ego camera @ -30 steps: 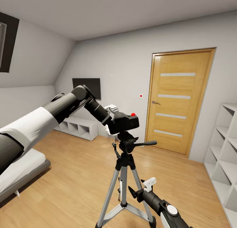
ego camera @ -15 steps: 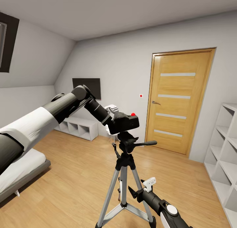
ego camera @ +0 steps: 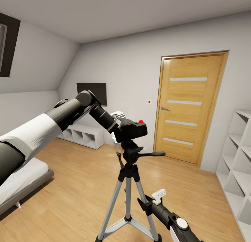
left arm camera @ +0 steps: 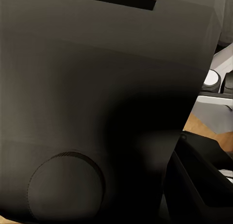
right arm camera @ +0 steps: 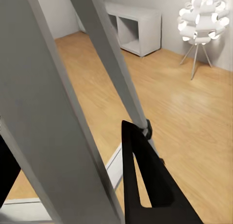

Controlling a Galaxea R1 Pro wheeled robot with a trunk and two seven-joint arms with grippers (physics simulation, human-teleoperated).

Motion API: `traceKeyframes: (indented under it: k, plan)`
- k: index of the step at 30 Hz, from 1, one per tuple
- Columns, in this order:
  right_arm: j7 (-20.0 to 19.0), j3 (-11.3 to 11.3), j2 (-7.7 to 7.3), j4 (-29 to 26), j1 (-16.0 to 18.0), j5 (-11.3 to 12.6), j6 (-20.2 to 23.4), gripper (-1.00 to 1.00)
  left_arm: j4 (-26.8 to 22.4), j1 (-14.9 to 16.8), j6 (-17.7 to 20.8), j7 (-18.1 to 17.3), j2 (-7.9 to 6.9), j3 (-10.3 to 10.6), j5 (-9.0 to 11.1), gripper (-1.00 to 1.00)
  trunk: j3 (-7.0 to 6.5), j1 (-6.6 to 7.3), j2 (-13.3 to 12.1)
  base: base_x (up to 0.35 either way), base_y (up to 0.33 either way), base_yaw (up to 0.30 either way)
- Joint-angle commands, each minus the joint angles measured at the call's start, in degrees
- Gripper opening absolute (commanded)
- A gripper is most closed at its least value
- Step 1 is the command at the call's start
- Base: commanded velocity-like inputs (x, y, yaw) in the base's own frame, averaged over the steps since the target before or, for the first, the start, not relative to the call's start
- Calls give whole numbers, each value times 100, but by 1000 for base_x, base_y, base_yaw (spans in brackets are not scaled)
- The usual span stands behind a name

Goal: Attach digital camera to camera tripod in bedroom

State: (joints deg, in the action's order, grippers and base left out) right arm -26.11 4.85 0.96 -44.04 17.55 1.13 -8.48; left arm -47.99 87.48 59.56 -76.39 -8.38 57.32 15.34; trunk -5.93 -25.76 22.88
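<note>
From the head view I have the camera clamped in my left gripper, red button up, held right above the black head of the tripod. Camera and head look touching or just apart; I cannot tell which. The tripod stands on the wood floor in mid-room, its side handle pointing toward the oak door. In the left wrist view the camera's dark body sits close against the lens.

My right gripper hangs low, with the tripod's right leg between its fingers; I cannot tell how wide it stands. In the right wrist view the silver legs cross in front, with one dark fingertip below, and a white lamp near a low white shelf by the wall.
</note>
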Motion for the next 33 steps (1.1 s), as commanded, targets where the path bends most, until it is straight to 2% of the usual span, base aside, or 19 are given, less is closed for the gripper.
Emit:
traceKeyframes:
  k: [1,16,25,33]
  plan:
    - [-5,-1,0,8,3,11,-14,-100,-3,6,44,-16,-6,16,13,-100,3,-2,4,0,0,0]
    - [358,-1,44,16,11,2,-19,-100,-6,6,44,-16,-8,16,13,-100,3,-2,4,0,0,0]
    - [569,11,118,113,26,-38,-21,-100,-10,6,44,-16,-87,20,13,-100,3,-2,4,0,0,0]
    - [895,300,156,344,157,-212,-22,-100,-24,6,44,-16,-145,17,13,-100,3,-2,4,0,0,0]
